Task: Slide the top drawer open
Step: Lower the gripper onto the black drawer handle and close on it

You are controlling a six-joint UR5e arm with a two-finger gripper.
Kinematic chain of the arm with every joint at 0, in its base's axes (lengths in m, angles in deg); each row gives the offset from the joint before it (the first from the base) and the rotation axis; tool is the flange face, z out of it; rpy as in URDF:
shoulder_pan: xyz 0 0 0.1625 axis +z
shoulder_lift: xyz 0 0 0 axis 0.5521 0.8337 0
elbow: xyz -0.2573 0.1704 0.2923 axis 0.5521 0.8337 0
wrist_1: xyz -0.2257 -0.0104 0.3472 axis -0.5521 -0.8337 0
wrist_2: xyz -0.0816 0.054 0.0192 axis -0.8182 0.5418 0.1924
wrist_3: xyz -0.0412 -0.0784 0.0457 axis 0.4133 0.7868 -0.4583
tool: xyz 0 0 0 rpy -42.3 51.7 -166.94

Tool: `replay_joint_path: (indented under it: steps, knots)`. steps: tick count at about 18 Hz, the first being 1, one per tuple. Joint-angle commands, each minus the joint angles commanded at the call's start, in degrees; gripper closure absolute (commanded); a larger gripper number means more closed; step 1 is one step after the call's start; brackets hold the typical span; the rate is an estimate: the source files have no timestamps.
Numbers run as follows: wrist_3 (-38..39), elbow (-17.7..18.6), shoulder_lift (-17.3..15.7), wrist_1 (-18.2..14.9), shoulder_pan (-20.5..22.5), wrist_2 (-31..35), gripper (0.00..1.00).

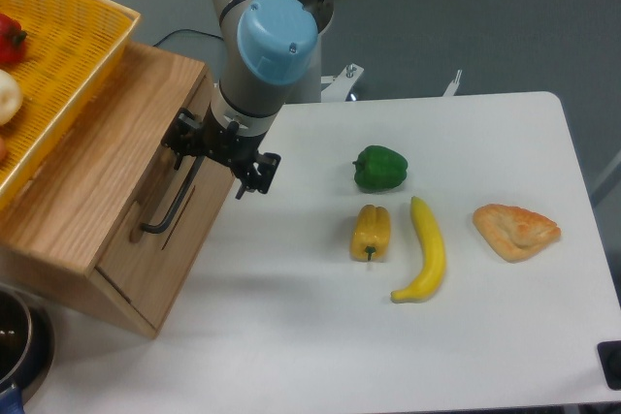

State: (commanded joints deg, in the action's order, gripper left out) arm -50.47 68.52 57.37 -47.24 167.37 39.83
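White table [505, 336] with rounded corners, grey wall [505, 16] behind, oak cabinet [87, 191] at left on the table, black cable [199, 38] against the wall, dark floor strip [606, 172] at right, even soft light

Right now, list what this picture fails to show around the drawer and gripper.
- Gripper: whether its fingers clasp the drawer handle; the arm's wrist covers that end.
- Top drawer: any opening gap, hidden by the angle.
- Yellow basket: cut off by the left edge.
- Metal bowl: cut off at the bottom-left corner.
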Motion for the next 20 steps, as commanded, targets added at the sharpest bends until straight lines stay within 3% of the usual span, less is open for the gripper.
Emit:
replay_joint_path:
  steps: [20]
  knots:
    - [0.0, 0.44, 1.32, 1.4, -0.7, 0.26, 0.0]
